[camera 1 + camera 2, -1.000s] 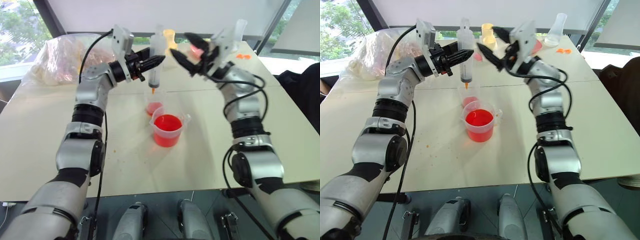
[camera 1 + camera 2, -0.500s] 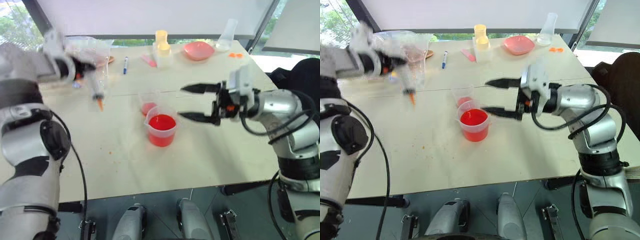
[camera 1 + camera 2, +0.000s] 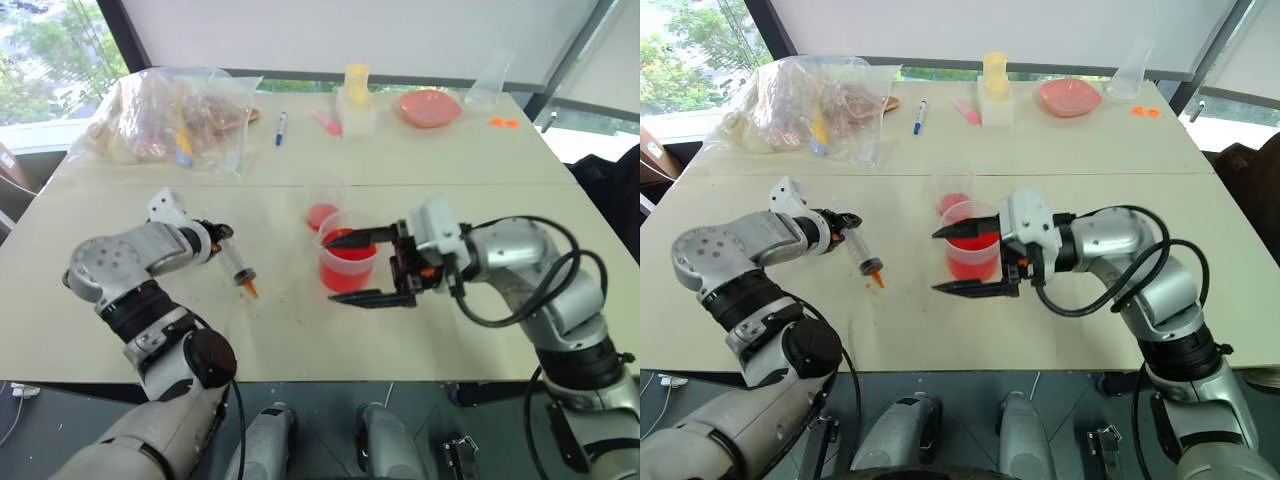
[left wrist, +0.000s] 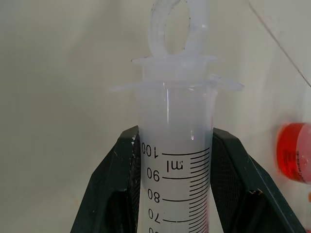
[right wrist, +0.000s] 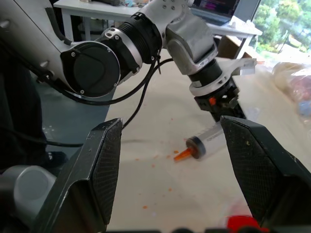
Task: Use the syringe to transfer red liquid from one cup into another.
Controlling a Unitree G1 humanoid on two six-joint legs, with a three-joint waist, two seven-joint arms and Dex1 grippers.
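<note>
My left gripper [image 3: 847, 225] is shut on the syringe [image 3: 862, 255] at the table's left. The syringe slants down, its orange tip [image 3: 252, 290] just over the tabletop. In the left wrist view the black fingers [image 4: 114, 179] clamp the marked barrel [image 4: 177, 165], and the white plunger is pushed in. The spouted cup [image 3: 972, 262] of red liquid [image 3: 345, 275] stands mid-table, with the small cup [image 3: 322, 213] just behind it. My right gripper [image 3: 936, 263] is open and points left. One finger crosses over the spouted cup and the other lies in front of it; I cannot tell whether they touch.
A clear bag of items [image 3: 185, 115] lies at the back left. Along the far edge are a blue pen [image 3: 281, 127], yellow containers [image 3: 356, 95], a pink dish [image 3: 430, 105] and a clear flask [image 3: 488, 92]. Small orange drops [image 3: 225, 300] spot the table near the syringe tip.
My left arm swung the syringe from above the small cup out to the left and down near the table. My open right gripper dropped from beside the syringe top to the spouted cup.
</note>
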